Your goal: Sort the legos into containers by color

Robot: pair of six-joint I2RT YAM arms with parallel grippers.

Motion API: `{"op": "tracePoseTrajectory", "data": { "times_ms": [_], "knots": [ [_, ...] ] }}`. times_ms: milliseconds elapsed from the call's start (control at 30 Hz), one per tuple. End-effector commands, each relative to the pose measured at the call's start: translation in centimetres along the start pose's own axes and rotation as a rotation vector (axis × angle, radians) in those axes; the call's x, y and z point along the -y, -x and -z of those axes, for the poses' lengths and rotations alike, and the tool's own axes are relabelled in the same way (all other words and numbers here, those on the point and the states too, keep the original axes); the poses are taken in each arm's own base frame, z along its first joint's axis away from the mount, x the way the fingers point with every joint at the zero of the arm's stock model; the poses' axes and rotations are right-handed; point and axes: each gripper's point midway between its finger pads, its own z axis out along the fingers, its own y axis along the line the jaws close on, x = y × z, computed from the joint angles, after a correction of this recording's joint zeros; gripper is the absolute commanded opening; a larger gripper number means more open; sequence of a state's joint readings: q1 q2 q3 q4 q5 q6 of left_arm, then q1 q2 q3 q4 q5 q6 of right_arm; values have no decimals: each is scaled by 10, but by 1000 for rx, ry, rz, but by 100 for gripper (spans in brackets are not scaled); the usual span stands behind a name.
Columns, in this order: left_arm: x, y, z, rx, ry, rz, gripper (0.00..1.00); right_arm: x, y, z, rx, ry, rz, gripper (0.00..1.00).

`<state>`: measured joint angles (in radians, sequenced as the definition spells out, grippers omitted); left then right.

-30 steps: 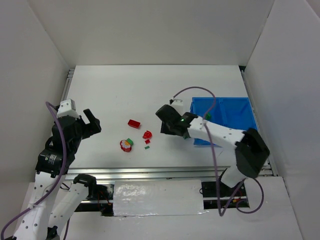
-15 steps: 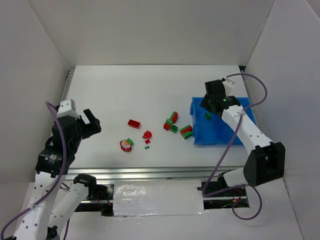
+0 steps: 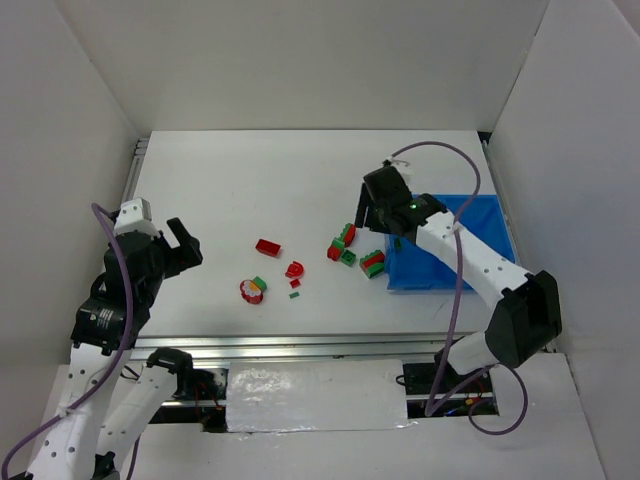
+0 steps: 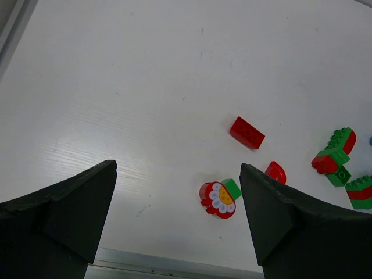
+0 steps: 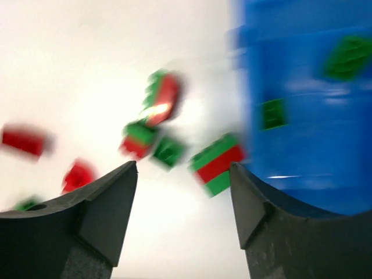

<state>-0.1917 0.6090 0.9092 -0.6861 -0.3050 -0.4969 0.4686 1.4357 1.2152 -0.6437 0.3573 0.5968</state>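
Red and green legos lie mid-table: a red brick (image 3: 267, 246), a red half-round (image 3: 295, 269), a round red-white piece (image 3: 251, 290), a red-green cluster (image 3: 343, 240) and a green-red stack (image 3: 373, 264) against the blue bin (image 3: 470, 215). My right gripper (image 3: 370, 215) is open and empty above the cluster, at the bin's left edge. Its blurred wrist view shows the stack (image 5: 216, 164), the bin (image 5: 302, 145) and green bricks (image 5: 350, 55) inside. My left gripper (image 3: 180, 245) is open and empty at the left; its view shows the round piece (image 4: 218, 199) between its fingers.
White walls enclose the table on three sides. A metal rail (image 3: 300, 345) runs along the near edge. A tiny green piece (image 3: 294, 294) lies near the half-round. The right arm's purple cable (image 3: 455, 160) loops above the bin.
My right gripper went from over the brick cluster to above the bin, then back left to the bin's left edge. The left arm has not moved.
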Motion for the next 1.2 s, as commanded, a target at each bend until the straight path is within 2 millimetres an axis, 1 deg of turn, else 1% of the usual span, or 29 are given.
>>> {"op": "tracePoseTrajectory", "data": {
  "times_ms": [0, 33, 67, 100, 133, 167, 200, 233, 267, 300, 367, 433, 533, 567, 633, 667, 767, 900, 1000, 1067, 1100, 1133, 1167],
  "knots": [
    [5, 12, 0, 43, -24, -4, 100, -56, -4, 20, -3, 218, 166, 71],
    [5, 12, 0, 42, -23, -6, 99, -62, -17, 14, -40, 256, 233, 70],
    [6, 12, 0, 41, -28, -7, 99, -65, -24, 12, -58, 297, 335, 70],
    [6, 12, -1, 39, -30, -9, 100, -70, -37, 7, -101, 347, 422, 70],
    [7, 11, -1, 35, -31, -10, 100, -71, -42, 4, -121, 353, 427, 70],
    [7, 12, -1, 39, -34, -9, 99, -68, -46, 0, -128, 363, 501, 70],
    [7, 11, -1, 35, -32, -10, 99, -69, -56, -4, -160, 387, 545, 72],
    [7, 11, -1, 36, -33, -10, 99, -67, -59, -8, -163, 388, 598, 73],
    [7, 11, -1, 36, -34, -10, 99, -66, -63, -10, -185, 393, 616, 75],
    [7, 12, 0, 38, -35, -11, 99, -72, -70, -14, -221, 422, 632, 77],
    [7, 11, 0, 39, -34, -9, 99, -72, -79, -18, -260, 441, 663, 80],
    [7, 12, 0, 40, -38, -10, 99, -68, -84, -30, -280, 416, 718, 81],
    [9, 11, 0, 37, -46, -13, 100, -63, -92, -42, -311, 400, 756, 81],
    [10, 11, 0, 37, -50, -14, 99, -63, -98, -46, -332, 406, 766, 81],
    [10, 12, 0, 36, -52, -16, 99, -62, -103, -51, -350, 407, 780, 81],
    [10, 11, 0, 34, -53, -16, 99, -62, -107, -57, -364, 404, 787, 81],
    [10, 11, 0, 37, -54, -17, 100, -61, -113, -67, -390, 391, 804, 80],
    [11, 11, 0, 37, -61, -18, 100, -64, -118, -75, -396, 403, 815, 79],
    [12, 10, 0, 32, -62, -21, 99, -66, -120, -82, -392, 389, 822, 74],
    [12, 11, 0, 34, -65, -20, 100, -68, -122, -85, -391, 389, 827, 67],
    [12, 10, 0, 32, -66, -22, 100, -70, -123, -84, -388, 388, 833, 61],
    [12, 10, 0, 34, -66, -22, 100, -69, -122, -85, -383, 377, 838, 52],
    [12, 10, 0, 34, -66, -22, 99, -70, -122, -84, -377, 379, 841, 48]
  ]
}}
